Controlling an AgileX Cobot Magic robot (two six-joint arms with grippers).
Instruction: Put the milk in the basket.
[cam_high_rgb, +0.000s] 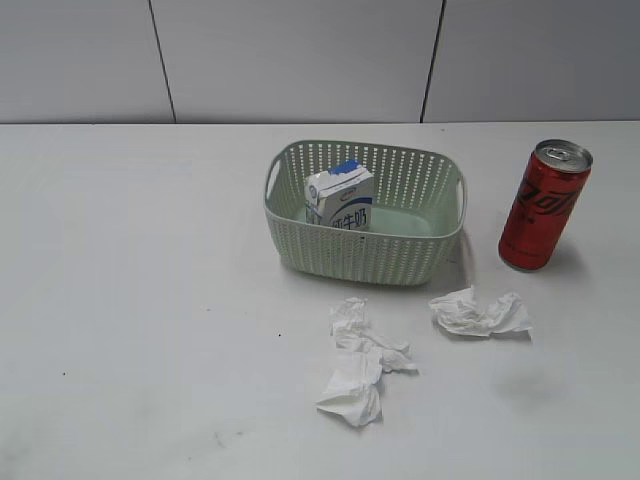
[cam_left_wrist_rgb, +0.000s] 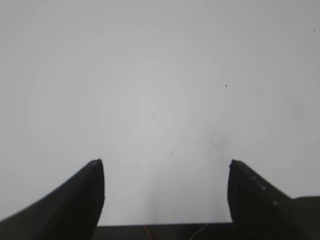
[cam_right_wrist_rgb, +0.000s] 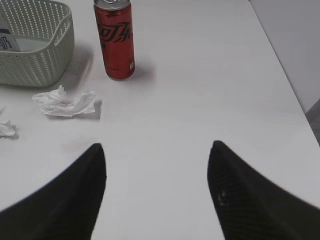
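The milk (cam_high_rgb: 340, 197), a small white carton with a blue top and blue characters, stands upright inside the pale green basket (cam_high_rgb: 400, 255) at the middle back of the table. The right wrist view shows the basket (cam_right_wrist_rgb: 35, 60) at its top left with a corner of the milk (cam_right_wrist_rgb: 6, 39) inside. My left gripper (cam_left_wrist_rgb: 165, 162) is open and empty over bare white table. My right gripper (cam_right_wrist_rgb: 156, 145) is open and empty, well to the right of the basket. Neither gripper shows in the exterior view.
A tall red can (cam_high_rgb: 544, 205) stands right of the basket, also in the right wrist view (cam_right_wrist_rgb: 115, 40). Crumpled white tissues lie in front of the basket (cam_high_rgb: 362, 360) (cam_high_rgb: 480, 312) (cam_right_wrist_rgb: 65, 102). The table's right edge (cam_right_wrist_rgb: 285, 75) runs near my right gripper.
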